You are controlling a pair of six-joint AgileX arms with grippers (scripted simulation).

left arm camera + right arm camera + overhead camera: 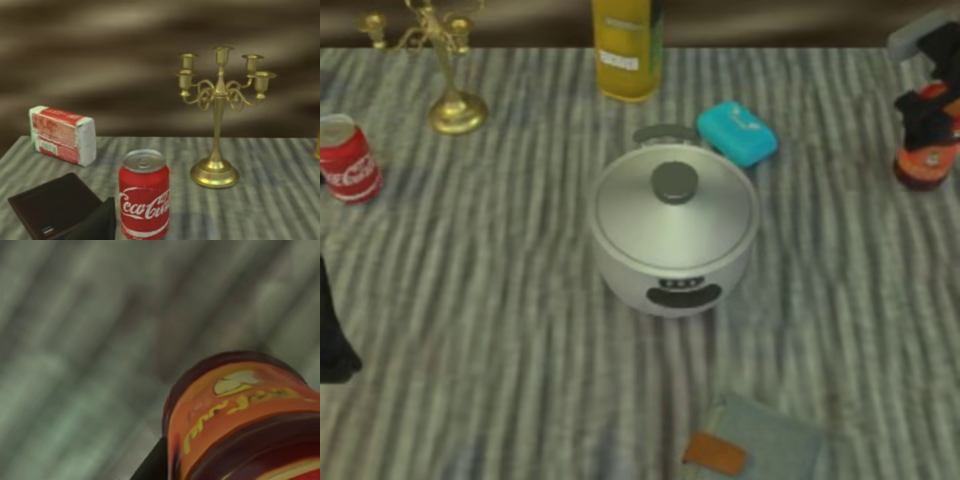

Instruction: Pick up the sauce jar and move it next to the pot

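Observation:
The sauce jar [923,160], with a red lid and orange label, stands at the table's far right edge. My right gripper [925,120] comes down over it from above, its black fingers shut on the jar's upper part. In the right wrist view the sauce jar [240,410] fills the corner, with a dark finger [155,465] pressed against its side. The pot [640,215], silver-grey with a dark knob, sits at the table's middle, well left of the jar. My left arm [330,340] is parked at the left edge.
A red soda can [348,158] and gold candelabra [457,110] stand at the back left. A yellow bottle [627,45] and turquoise box [737,132] are behind the pot. A grey pouch [760,440] lies at the front. The left wrist view shows a red-and-white packet [62,134].

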